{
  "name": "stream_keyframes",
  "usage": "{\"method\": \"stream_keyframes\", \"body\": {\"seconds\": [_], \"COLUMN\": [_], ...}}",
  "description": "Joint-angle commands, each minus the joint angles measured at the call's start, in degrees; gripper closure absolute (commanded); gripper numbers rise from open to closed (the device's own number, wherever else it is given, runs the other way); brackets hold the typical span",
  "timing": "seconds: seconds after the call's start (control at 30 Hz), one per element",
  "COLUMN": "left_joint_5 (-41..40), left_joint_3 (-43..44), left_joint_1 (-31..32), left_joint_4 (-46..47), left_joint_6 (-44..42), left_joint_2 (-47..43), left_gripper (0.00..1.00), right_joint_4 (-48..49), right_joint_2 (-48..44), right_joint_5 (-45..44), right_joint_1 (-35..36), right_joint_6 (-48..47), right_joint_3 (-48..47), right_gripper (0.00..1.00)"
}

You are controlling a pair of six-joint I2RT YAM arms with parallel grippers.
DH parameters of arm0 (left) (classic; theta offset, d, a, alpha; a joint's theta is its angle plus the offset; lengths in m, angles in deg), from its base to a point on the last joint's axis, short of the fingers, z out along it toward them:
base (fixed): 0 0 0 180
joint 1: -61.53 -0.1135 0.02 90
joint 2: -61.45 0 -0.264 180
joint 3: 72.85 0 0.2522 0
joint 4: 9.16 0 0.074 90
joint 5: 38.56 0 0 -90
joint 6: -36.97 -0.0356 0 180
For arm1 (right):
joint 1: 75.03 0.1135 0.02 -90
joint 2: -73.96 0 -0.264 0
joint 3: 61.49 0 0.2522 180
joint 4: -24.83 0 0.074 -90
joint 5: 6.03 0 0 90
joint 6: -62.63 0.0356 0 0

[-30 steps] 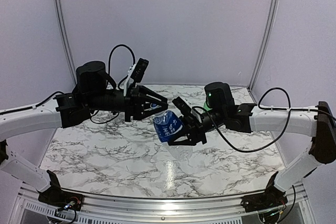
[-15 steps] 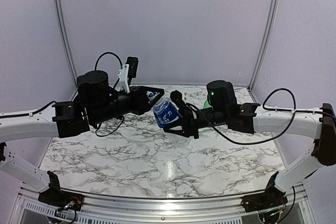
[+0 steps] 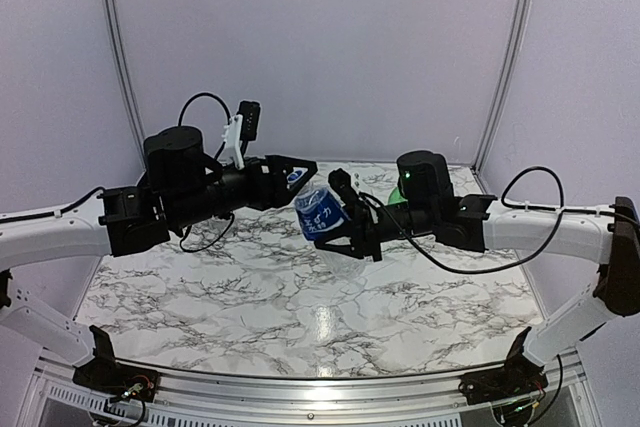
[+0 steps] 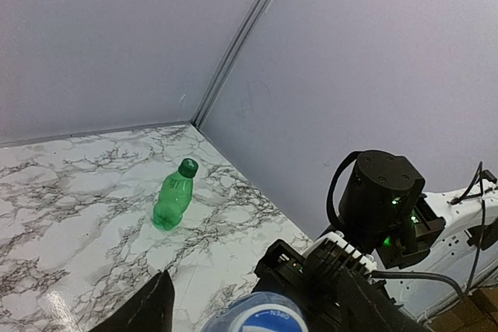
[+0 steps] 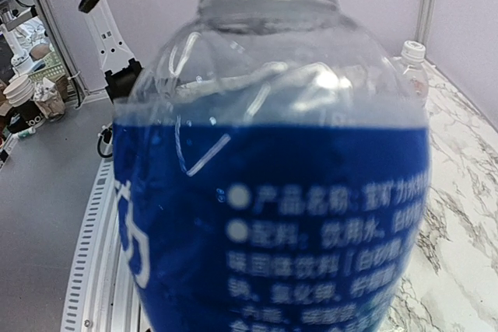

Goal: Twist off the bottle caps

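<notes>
Holding: your right gripper (image 3: pixel 335 215) has its fingers clenched on the blue-label bottle (image 3: pixel 318 213), which hangs above the desk (image 3: pixel 250 297), tilted, with its neck towards your left arm.
Left gripper: your left gripper (image 3: pixel 298 177) sits at the neck end of the blue-label bottle with its fingers released. In the left wrist view, one finger (image 4: pixel 148 310) stands off the cap with a gap showing.
Blue cap: the blue cap (image 4: pixel 261 318) is at the neck end of the blue-label bottle, between your left fingers. You cannot tell from these views whether it is screwed tight or loose.
Green bottle: the green bottle (image 4: pixel 172 201) is on the desk, well apart from the blue-label bottle and beyond it towards the back corner. The green cap (image 4: pixel 188 166) is on its neck.
Clear bottle: the clear bottle (image 5: pixel 410 71) is on the desk, behind the blue-label bottle in the right wrist view, with the whitish cap (image 5: pixel 412 50) on top.
Label: the blue band with white print on the blue-label bottle faces your right wrist camera and fills most of that view.
</notes>
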Motion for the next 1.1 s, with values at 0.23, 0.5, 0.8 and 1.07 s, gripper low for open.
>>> {"method": "stream_keyframes", "body": {"seconds": [0.23,0.5,0.8,1.07], "left_joint_5": [23.66,39.72,48.97,47.37], "left_joint_3": [-0.78,0.48,4.88,4.14], "left_joint_1": [-5.22,-6.51,-6.59,-6.56], "left_joint_4": [0.33,0.33,0.33,0.46], "left_joint_6": [-12.09,-19.76,-20.98,-20.36], "left_joint_2": [-6.53,-5.1,1.84,1.61], "left_gripper": [0.16,0.16,0.3,0.45], "right_joint_4": [2.16,1.45,0.8,0.77], "right_joint_2": [0.32,2.86,3.13,3.21], "right_joint_5": [17.49,29.4,32.36,32.14], "right_joint_1": [-0.43,-0.33,-0.22,-0.17], "right_joint_6": [-0.25,0.1,-0.06,-0.16], "right_joint_3": [-0.72,-2.34,-2.7,-2.57], "right_gripper": [0.7,0.68,0.68,0.68]}}
